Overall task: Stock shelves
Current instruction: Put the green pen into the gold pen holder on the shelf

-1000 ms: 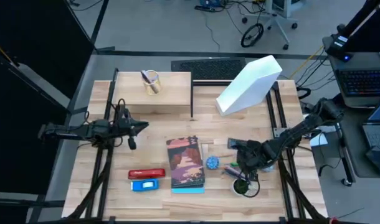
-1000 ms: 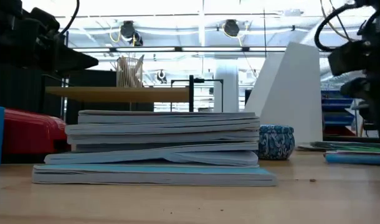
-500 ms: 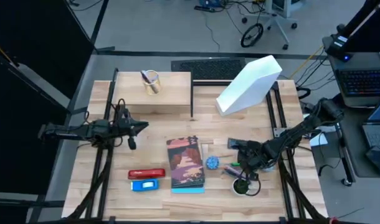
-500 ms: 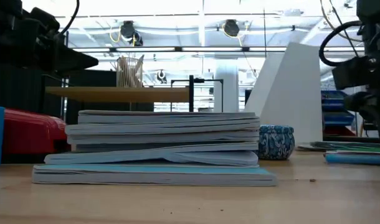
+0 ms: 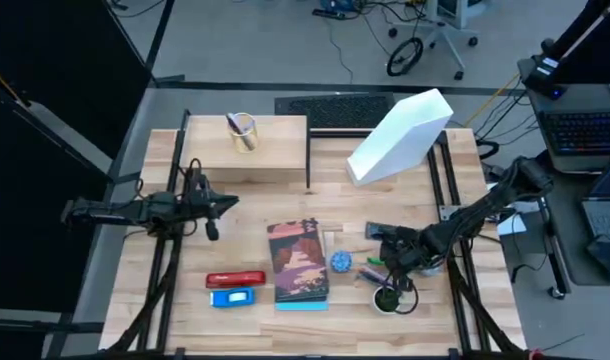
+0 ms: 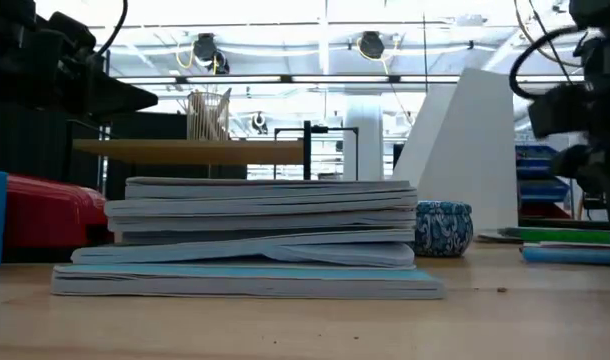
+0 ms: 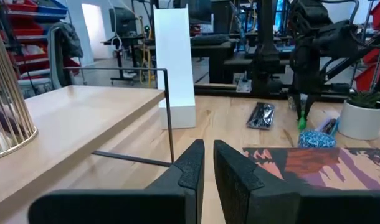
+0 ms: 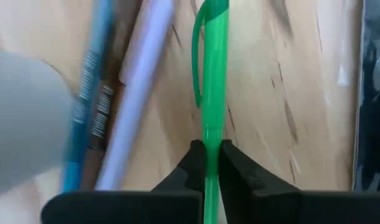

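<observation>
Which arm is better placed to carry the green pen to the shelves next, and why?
The right: its gripper is already shut on the green pen. The left gripper is empty beside the wooden shelf, away from the pens.

Stack of books (image 5: 299, 262), mid-table. Red stapler (image 5: 235, 279) above blue box (image 5: 233, 297), left of it; patterned blue pot (image 5: 342, 263), right

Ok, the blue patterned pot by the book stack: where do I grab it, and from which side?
Take the blue pot across its round body, straight down from above. It stands upright and squat, with the book stack close on one side and loose pens on the other, so a side approach looks cramped. The right claw is nearest but shut on the green pen.
</observation>
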{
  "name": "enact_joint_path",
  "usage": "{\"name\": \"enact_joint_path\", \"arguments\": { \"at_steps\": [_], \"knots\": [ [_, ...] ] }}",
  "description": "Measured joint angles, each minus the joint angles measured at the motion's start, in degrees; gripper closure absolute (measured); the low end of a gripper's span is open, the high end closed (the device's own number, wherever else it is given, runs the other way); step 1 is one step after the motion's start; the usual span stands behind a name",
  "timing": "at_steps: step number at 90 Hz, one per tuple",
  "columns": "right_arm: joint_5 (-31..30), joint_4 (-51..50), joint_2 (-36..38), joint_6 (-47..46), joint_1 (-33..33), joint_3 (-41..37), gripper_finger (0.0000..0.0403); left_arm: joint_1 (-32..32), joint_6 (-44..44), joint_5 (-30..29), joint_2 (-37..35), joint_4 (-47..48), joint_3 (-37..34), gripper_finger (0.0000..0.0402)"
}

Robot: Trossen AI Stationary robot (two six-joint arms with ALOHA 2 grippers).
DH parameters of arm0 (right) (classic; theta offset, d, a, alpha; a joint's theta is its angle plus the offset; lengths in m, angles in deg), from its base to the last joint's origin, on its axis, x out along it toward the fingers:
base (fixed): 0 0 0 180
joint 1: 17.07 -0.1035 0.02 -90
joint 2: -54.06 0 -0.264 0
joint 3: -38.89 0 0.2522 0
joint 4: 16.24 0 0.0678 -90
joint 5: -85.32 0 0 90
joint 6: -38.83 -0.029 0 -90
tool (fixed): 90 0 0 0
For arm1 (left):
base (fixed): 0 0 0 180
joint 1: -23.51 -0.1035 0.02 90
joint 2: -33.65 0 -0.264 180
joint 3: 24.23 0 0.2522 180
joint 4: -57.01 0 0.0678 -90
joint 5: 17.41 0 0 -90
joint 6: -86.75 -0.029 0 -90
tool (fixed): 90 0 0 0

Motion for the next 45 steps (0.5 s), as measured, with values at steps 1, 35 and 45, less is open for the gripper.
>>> {"name": "enact_joint_path", "arguments": {
  "at_steps": [1,35,45],
  "knots": [
    [0.03,-0.01,0.23,0.0,0.0,0.0,0.0399,0.0,0.0,0.0,0.0,0.0,0.0,0.0379],
    [-0.11,1.08,8.69,-1.08,2.77,0.0,0.0401,-0.02,-0.04,0.01,0.0,0.0,0.0,0.0379],
    [-0.76,5.2,11.02,1.33,6.34,0.03,0.0401,0.0,-0.04,0.0,0.0,0.0,0.0,0.0379]
  ]
}}
